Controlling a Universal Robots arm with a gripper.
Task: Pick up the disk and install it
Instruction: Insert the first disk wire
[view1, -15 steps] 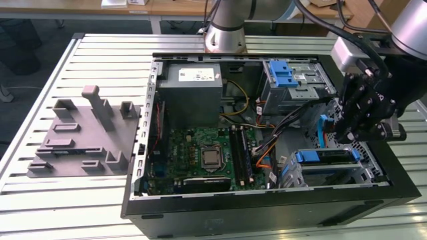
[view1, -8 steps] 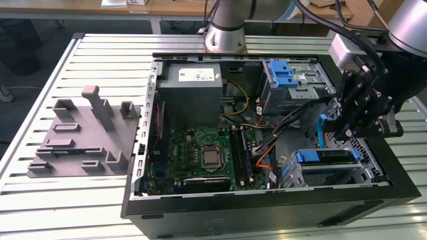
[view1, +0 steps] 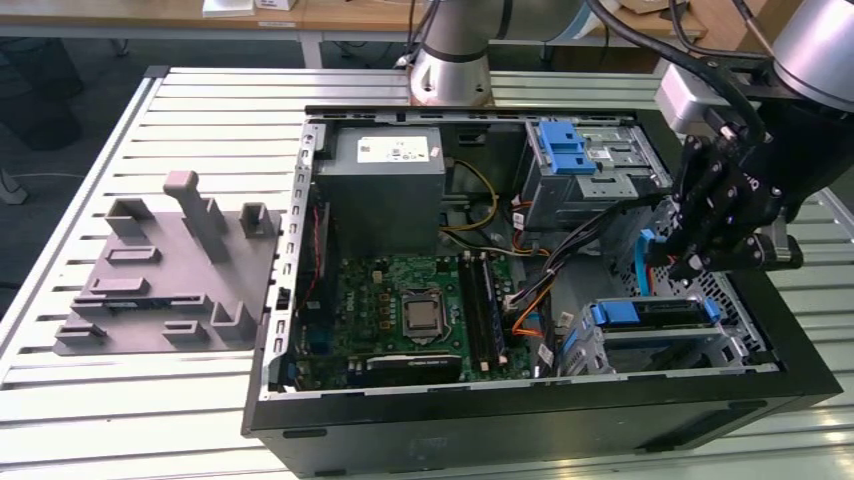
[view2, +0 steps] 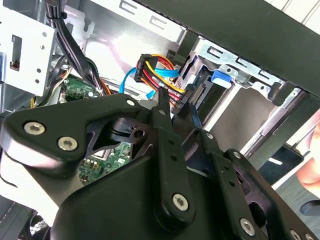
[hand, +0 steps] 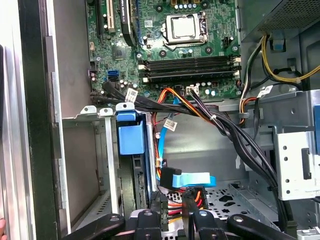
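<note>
The disk (view1: 650, 313), a flat drive with blue rails, lies in the lower bay at the case's front corner on the exterior view's right. Its blue rail tab (hand: 132, 136) shows edge-on in the first wrist view and again as the tab (view2: 222, 76) in the second. My gripper (view1: 694, 265) hangs just above and behind that bay, inside the case. Its fingertips (hand: 163, 207) are partly open around a black cable connector (view2: 183, 97) with red, yellow and orange wires; a light-blue data plug (hand: 194, 179) sits beside it, a short way from the disk's end.
The open black case (view1: 521, 415) lies on a slatted table. Inside are the grey power-supply box (view1: 387, 190), the motherboard (view1: 414, 315), an upper metal bay with a blue latch (view1: 571, 150) and black cable bundles (hand: 225, 130). A grey fixture plate (view1: 167, 270) lies on the exterior view's left.
</note>
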